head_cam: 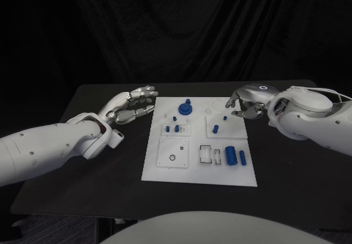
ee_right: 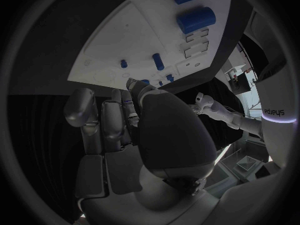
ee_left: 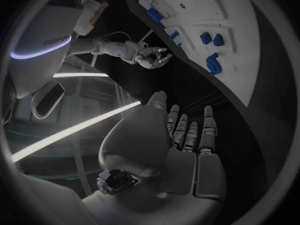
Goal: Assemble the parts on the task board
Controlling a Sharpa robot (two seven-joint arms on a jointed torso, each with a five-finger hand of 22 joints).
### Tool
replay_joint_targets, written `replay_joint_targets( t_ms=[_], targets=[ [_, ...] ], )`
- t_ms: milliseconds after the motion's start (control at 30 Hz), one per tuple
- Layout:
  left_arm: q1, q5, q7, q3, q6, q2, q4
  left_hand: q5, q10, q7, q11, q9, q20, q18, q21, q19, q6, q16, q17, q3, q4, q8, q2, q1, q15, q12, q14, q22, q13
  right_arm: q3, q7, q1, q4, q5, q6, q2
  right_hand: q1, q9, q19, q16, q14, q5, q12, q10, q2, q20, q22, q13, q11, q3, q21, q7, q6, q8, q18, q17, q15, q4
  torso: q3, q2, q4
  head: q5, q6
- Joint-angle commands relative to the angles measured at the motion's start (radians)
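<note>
The white task board (head_cam: 165, 170) lies in the middle of the black table (head_cam: 95, 168). A round blue part (head_cam: 185, 108) stands near its far edge, with small blue pegs (head_cam: 168, 129) just in front of it and another peg (head_cam: 216, 128) to their right. A thick blue cylinder (head_cam: 230, 155) and a slimmer one (head_cam: 242, 157) lie near the board's right edge. My left hand (head_cam: 134, 105) hovers beside the board's far left corner, fingers apart and holding nothing. My right hand (head_cam: 245, 104) hangs over the far right corner, fingers loosely bent downward, with nothing in it.
Two empty rectangular slots (head_cam: 207, 154) sit left of the thick cylinder, and a square plate with a round hole (head_cam: 173, 151) lies on the board's left side. Bare black table surrounds the board, and dark curtains hang behind.
</note>
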State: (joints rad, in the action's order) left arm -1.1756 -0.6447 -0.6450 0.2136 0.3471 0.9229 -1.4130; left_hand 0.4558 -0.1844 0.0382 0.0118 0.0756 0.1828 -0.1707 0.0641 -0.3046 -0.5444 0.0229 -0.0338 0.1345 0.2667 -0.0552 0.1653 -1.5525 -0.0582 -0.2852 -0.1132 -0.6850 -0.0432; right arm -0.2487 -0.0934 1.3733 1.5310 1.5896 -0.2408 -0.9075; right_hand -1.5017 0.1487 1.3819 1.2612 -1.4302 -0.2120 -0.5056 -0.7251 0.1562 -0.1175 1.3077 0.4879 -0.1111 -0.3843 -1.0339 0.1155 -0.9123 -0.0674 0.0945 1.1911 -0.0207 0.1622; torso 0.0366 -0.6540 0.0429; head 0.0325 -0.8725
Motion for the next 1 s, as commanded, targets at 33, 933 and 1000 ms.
replay_joint_targets(
  t_ms=[33, 933, 1000],
  targets=[
    [0.009, 0.283, -0.193, -0.001, -0.139, -0.017, 0.026, 0.042, 0.013, 0.002, 0.002, -0.008, 0.007, -0.009, -0.001, 0.005, 0.014, -0.007, 0.01, -0.014, -0.005, 0.006, 0.013, -0.047, -0.01, 0.015, 0.027, 0.022, 0.002, 0.001, 0.043, -0.014, -0.015, 0.058, -0.07, 0.006, -0.001, 0.0, 0.002, 0.007, -0.001, -0.006, 0.013, 0.002, 0.014, -0.01, 0.109, -0.017, -0.007, -0.011, -0.003, 0.003, 0.005, -0.004, 0.009, 0.002, -0.009, -0.003, -0.0182, -0.007, 0.0191, -0.007, 0.0],
    [0.018, 0.661, -0.154, -0.001, -0.481, 0.032, -0.082, -0.409, 0.149, -0.088, -0.062, -0.048, 0.023, 0.001, -0.057, 0.3, 0.352, -0.023, 0.034, 0.265, 0.022, 0.029, 0.065, 0.444, -0.007, 0.243, 0.113, 0.632, 0.03, 0.001, 0.055, -0.044, -0.038, 0.062, -0.064, -0.012, 0.095, -0.003, 0.032, 0.041, -0.02, 0.075, 0.067, -0.029, -0.013, -0.018, 0.133, -0.141, -0.009, 0.067, -0.057, -0.001, 0.026, -0.007, 0.0, 0.024, -0.013, 0.027, -0.069, -0.003, 0.0378, -0.025, 0.0],
    [0.018, 0.662, -0.155, -0.001, -0.48, 0.031, -0.083, -0.409, 0.147, -0.088, -0.06, -0.048, 0.013, -0.002, -0.059, 0.302, 0.348, -0.023, 0.034, 0.262, 0.022, 0.028, 0.066, 0.436, -0.002, 0.243, 0.113, 0.646, 0.03, 0.001, 0.053, -0.045, -0.041, 0.062, -0.055, -0.012, 0.08, -0.003, 0.033, 0.041, -0.02, 0.039, 0.074, -0.039, -0.017, -0.017, 0.134, -0.157, -0.009, 0.065, -0.057, -0.001, 0.022, -0.008, -0.001, 0.022, -0.013, 0.015, -0.0686, -0.003, 0.0385, -0.029, 0.0]
  ],
)
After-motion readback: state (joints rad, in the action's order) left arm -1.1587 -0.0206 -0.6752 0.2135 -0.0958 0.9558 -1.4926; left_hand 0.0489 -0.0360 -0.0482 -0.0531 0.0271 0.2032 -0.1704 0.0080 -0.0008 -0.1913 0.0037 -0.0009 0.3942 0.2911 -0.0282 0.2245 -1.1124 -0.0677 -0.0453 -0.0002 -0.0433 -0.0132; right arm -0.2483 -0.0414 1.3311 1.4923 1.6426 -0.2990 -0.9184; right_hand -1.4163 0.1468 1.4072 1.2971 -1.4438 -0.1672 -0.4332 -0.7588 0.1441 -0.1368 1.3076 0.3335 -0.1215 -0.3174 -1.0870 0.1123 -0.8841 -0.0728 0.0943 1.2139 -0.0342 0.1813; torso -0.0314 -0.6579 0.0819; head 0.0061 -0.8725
